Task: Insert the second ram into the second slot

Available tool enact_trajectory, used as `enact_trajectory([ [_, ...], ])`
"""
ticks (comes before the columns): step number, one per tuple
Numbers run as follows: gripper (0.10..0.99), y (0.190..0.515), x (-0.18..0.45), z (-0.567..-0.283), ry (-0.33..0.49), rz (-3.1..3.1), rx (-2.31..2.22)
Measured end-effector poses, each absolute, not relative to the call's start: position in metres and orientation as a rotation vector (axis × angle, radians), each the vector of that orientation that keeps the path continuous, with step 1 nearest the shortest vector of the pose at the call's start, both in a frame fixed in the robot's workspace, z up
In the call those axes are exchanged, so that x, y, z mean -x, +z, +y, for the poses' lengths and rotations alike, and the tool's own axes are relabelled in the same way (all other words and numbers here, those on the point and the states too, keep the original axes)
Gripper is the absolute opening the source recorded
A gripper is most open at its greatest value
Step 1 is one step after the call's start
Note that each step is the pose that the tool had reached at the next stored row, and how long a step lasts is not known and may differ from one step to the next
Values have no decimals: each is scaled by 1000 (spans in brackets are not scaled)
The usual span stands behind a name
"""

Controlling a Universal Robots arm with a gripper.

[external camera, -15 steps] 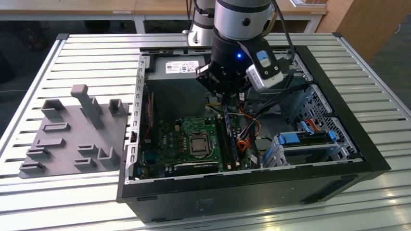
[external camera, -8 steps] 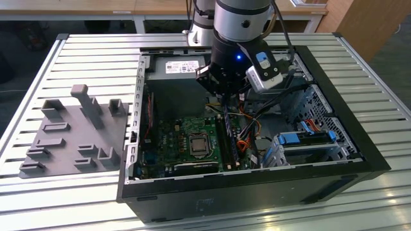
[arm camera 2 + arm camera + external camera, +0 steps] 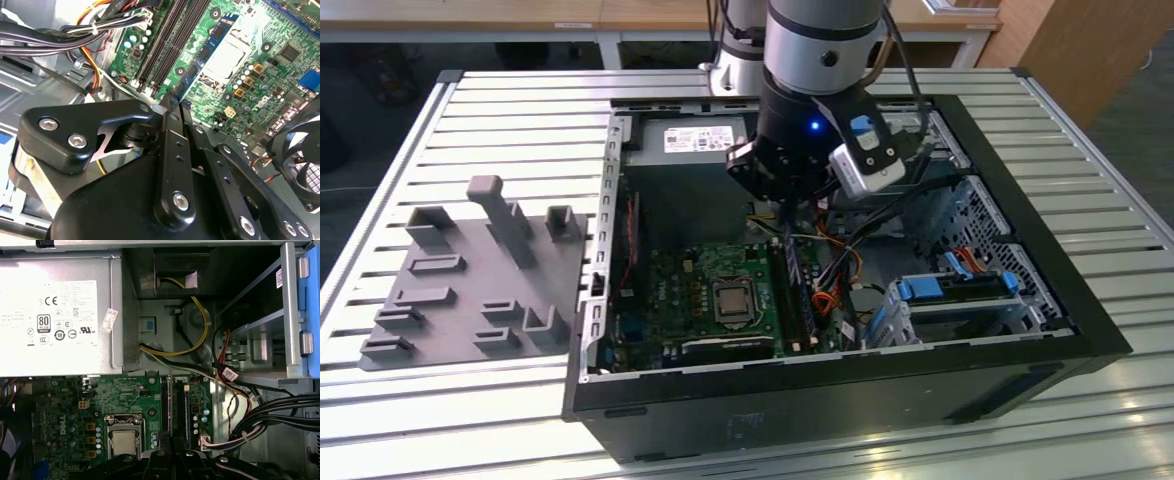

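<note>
Above motherboard slots (image 3: 181, 410) | hand (image 3: 169, 103) pressed together | seemingly pinching second ram (image 3: 209, 47) edge-on

the pincer (image 3: 169, 107) hides the memory slots' (image 3: 165, 45) near ends; the fan (image 3: 300, 150) is cropped at the edge.

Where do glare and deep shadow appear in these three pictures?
Exterior view: the slatted metal table glares nearest the camera, while the computer case interior is dim. Second wrist view: the CPU socket cover gleams; the gripper is a dark mass. First wrist view: the power supply label is bright white, the recess beside it shadowed.
</note>
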State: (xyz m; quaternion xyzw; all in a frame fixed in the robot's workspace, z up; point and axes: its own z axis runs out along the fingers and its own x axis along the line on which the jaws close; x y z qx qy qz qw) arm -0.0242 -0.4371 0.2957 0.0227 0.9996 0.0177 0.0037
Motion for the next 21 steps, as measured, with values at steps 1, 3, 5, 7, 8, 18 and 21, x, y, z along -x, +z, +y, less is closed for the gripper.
enact_trajectory([
  [1,137,295,24,-437,55,3134,-68],
  [3,137,293,24,-438,56,3135,-64],
  [5,137,292,24,-438,56,3135,-64],
  [7,137,291,24,-438,55,3136,-64],
  [8,137,291,24,-438,56,3135,-64],
  [18,137,288,24,-438,56,3136,-64],
  [21,137,287,24,-438,56,3136,-64],
])
